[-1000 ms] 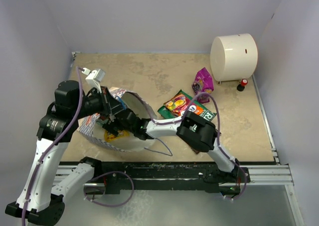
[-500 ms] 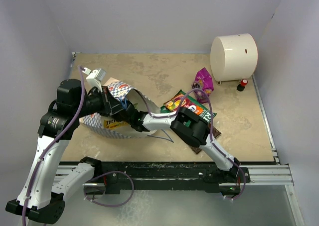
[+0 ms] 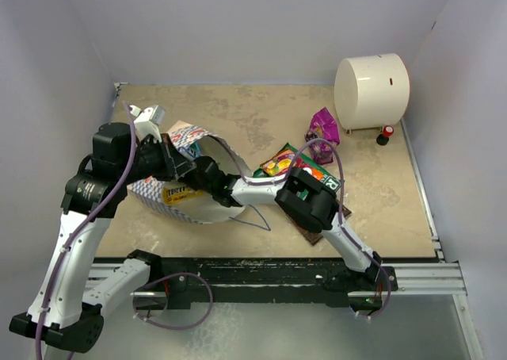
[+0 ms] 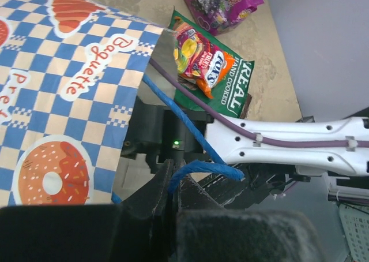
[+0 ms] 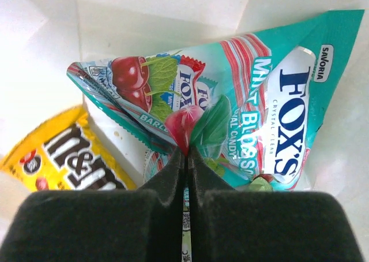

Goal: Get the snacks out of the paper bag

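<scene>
Right gripper (image 5: 185, 156) jaws are clamped on teal FOX'S mint pack (image 5: 277, 100), m&m's pack (image 5: 63, 152) beside; left gripper (image 4: 172, 187) jaws are pinched on blue cord handle (image 4: 207, 169) of "Baguette" paper bag (image 4: 69, 100).

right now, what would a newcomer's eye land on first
The checkered paper bag lies at the table's left, the right gripper inside it shut on a teal Fox's packet beside a yellow m&m's pack. The left gripper pinches its blue cord handle; a cream cylinder stands back right.

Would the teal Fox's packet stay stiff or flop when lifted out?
Probably floppy: the teal packet creases where the right end effector pinches it. Its glossy film looks slippery, so it may slide.
</scene>
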